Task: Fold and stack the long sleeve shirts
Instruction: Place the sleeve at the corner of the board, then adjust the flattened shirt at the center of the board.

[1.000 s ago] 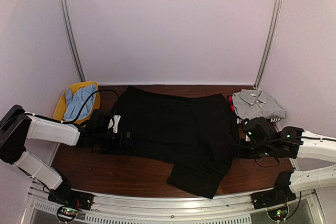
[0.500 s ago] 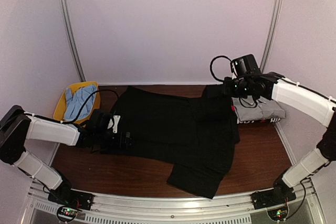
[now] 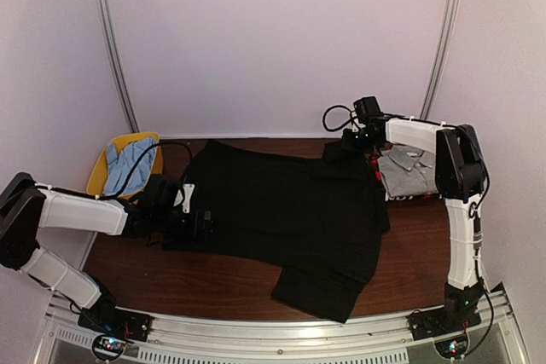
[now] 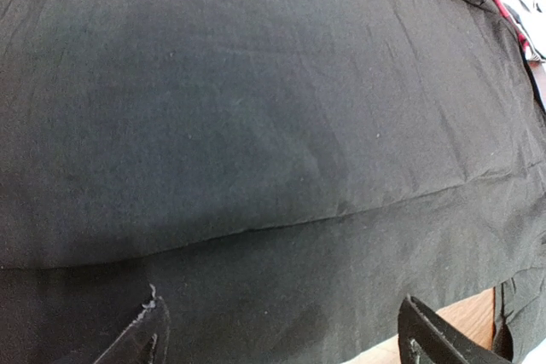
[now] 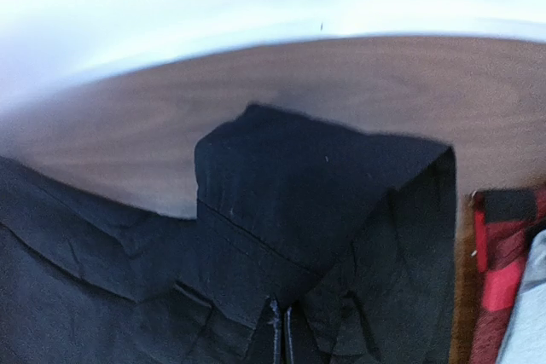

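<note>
i am keeping the left tool (image 4: 281, 343) wide, its fingers sitting apart on the black shirt (image 3: 281, 210), which is lying spread across the bench (image 3: 426, 249). the right tool (image 3: 348, 144) is pinching narrow on that shirt's far sleeve end, just beside the folded grey shirt (image 3: 418, 168).

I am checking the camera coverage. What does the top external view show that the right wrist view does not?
Only the top external view shows the yellow basket with a blue cloth, the left end effector, and the whole outline of the black shirt. Only the right wrist view shows the right end effector shut on a fold of that shirt. Both show the black shirt, the wooden table and a red checked cloth.
</note>
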You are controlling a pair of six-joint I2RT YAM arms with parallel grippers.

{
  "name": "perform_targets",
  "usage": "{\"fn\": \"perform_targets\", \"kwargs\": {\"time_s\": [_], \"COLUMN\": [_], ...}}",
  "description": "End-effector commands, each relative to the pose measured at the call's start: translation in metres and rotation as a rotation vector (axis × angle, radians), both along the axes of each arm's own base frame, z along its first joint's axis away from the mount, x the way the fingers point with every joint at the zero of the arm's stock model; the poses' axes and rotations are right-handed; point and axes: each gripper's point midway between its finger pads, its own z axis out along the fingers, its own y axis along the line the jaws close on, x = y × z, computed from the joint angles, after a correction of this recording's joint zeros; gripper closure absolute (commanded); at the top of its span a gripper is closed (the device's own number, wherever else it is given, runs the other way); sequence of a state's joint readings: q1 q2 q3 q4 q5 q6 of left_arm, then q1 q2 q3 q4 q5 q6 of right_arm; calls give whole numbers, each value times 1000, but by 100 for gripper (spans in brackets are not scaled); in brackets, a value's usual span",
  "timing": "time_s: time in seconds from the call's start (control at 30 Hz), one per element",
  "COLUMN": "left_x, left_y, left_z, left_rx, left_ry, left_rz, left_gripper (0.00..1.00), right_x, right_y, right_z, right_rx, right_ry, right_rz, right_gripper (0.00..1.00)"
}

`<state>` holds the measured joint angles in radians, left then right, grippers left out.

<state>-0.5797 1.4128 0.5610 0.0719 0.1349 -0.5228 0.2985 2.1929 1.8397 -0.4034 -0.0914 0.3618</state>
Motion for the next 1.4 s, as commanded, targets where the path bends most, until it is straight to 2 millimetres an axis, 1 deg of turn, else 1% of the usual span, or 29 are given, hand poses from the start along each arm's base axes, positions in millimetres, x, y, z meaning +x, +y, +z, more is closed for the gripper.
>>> {"fn": "perform_targets", "kwargs": {"time_s": [0.0,0.1,0.13,0.17,0.2,0.23,0.27,0.33,0.37,0.4,0.43,0.5,0.53,0.57,0.7,0.77,0.83,0.93,1.17,1.27,1.37], "left_x": [10,10,11,12,13,13,14,15,16,17,17,16,16,16,10,4,-2,-14,-42,-55,-73], "left_y": [-8,-10,-10,-9,-9,-8,-7,-7,-7,-8,-9,-13,-16,-19,-27,-27,-25,-19,-3,2,4], "left_z": [17,15,15,14,13,13,12,11,11,11,10,7,7,6,3,-2,-9,-21,-49,-56,-61], "left_rx": [-30,-30,-27,-19,-9,1,15,38,47,51,51,43,34,26,-20,-26,-25,-21,4,12,14], "left_ry": [-40,-37,-36,-35,-34,-35,-35,-30,-27,-28,-25,-9,-2,7,46,71,97,138,227,256,286], "left_rz": [-1,-8,-8,-9,-10,-12,-13,-22,-25,-31,-37,-53,-63,-71,-103,-108,-105,-99,-87,-81,-84], "left_gripper": [5,5,5,5,5,5,3,2,2,2,2,2,2,2,2,2,2,2,3,5,8], "right_x": [-12,-22,-25,-28,-31,-35,-39,-53,-63,-76,-90,-122,-140,-163,-230,-255,-273,-282,-281,-282,-280], "right_y": [17,14,12,11,8,5,0,-8,-10,-11,-9,1,8,14,42,50,54,45,21,11,-7], "right_z": [-10,-29,-31,-30,-26,-18,-8,13,20,27,32,29,21,6,-27,-41,-55,-76,-118,-126,-127], "right_rx": [70,60,54,46,35,22,4,-9,-9,-9,-9,-12,-15,-25,-21,-4,5,-21,-95,-125,-167], "right_ry": [19,61,70,75,78,75,65,37,24,14,-1,1,20,52,99,120,146,180,261,293,306], "right_rz": [70,69,69,72,70,64,57,43,44,46,54,83,106,128,205,227,241,217,164,146,104], "right_gripper": [100,100,98,91,80,68,60,45,38,34,33,31,31,31,31,31,32,32,32,32,32]}}
